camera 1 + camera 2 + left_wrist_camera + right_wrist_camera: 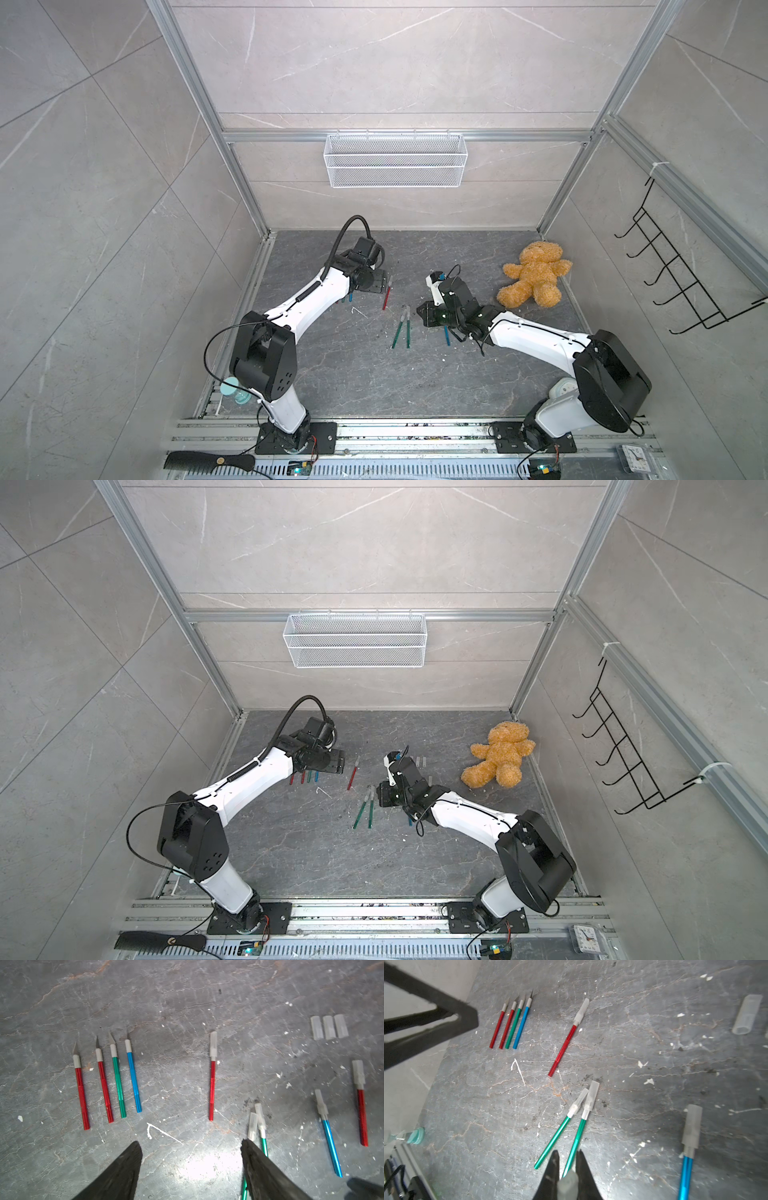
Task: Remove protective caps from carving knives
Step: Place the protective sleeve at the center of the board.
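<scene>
Protective caps, 3 tiny translucent plastic tubes (329,1027), are lying sorted beyond our left pincer (190,1142), which we are holding wide and empty; our right pincer (568,1153) is clamping 1 loose cap (568,1184), likely bound there.

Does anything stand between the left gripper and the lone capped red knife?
Nothing visible does: only bare table lies between the open left gripper and the red knife. The two green knives lie aside of that path.
</scene>
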{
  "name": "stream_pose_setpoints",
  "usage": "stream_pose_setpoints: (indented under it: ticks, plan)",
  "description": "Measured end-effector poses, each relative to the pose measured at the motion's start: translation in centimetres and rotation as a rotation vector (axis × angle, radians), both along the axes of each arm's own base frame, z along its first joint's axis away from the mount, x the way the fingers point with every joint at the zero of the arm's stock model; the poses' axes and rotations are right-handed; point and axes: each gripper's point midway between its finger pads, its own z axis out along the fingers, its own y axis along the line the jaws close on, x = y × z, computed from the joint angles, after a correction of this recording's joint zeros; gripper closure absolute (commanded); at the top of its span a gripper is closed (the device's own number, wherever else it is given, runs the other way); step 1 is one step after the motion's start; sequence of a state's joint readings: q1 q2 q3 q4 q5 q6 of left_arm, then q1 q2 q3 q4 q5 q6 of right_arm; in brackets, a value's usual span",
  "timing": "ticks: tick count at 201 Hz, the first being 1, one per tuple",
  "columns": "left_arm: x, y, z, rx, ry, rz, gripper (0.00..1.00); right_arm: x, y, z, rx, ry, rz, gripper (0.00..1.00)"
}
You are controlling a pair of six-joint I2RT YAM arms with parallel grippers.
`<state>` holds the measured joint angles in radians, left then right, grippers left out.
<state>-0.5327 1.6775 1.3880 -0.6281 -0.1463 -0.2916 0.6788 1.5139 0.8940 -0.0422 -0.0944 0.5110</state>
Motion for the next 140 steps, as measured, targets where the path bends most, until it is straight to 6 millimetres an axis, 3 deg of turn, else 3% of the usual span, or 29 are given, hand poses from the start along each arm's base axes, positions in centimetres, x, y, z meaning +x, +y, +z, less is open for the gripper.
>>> stream_pose_setpoints:
  ticks: [34,41,87,140]
  plan:
    - [-1.9,-0.3,0.2,-0.017,0.0,-0.005,0.12,0.5,-0.4,0.8,-0.029,-0.005,-0.022,1.0]
    - [-2.2,-0.3,0.2,-0.023,-0.002,-0.001,0.0,0.6,-0.5,1.1,-0.037,-0.007,-0.026,1.0]
    - [-3.7,0.5,-0.3,-0.079,-0.029,0.046,0.0,2.2,-1.3,3.5,-0.049,-0.027,-0.072,1.0]
    - [-3.8,0.7,-1.3,-0.103,-0.036,0.077,0.0,4.5,-2.9,4.9,-0.07,-0.003,-0.133,1.0]
